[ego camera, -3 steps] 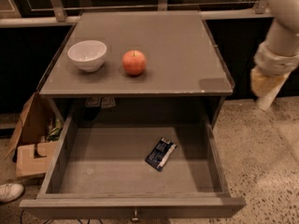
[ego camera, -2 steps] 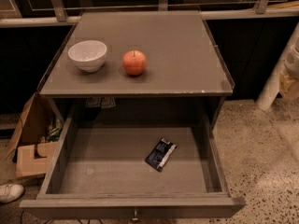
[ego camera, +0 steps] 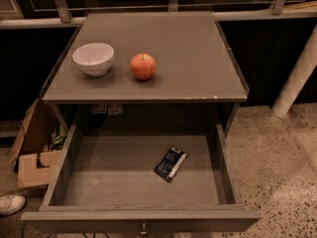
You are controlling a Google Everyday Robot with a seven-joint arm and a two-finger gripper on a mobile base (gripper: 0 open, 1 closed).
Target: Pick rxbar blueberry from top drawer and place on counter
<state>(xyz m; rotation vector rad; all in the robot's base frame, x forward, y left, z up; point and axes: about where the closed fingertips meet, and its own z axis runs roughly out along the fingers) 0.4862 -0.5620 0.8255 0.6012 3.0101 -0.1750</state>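
One white bowl (ego camera: 93,58) and one apple (ego camera: 143,66) stand side by side, apart, on the left half of the counter (ego camera: 188,58). The claw is outside the view, so it cannot be told whether it is released or clenched. One pale cylinder (ego camera: 297,78) slants at the right edge; whether it belongs to the arm cannot be told. The top drawer (ego camera: 114,175) is pulled open and holds one thing: the rxbar blueberry (ego camera: 171,163), flat on the floor right of centre, turned diagonally, clear of the walls. One knob (ego camera: 143,228) sits on the drawer front.
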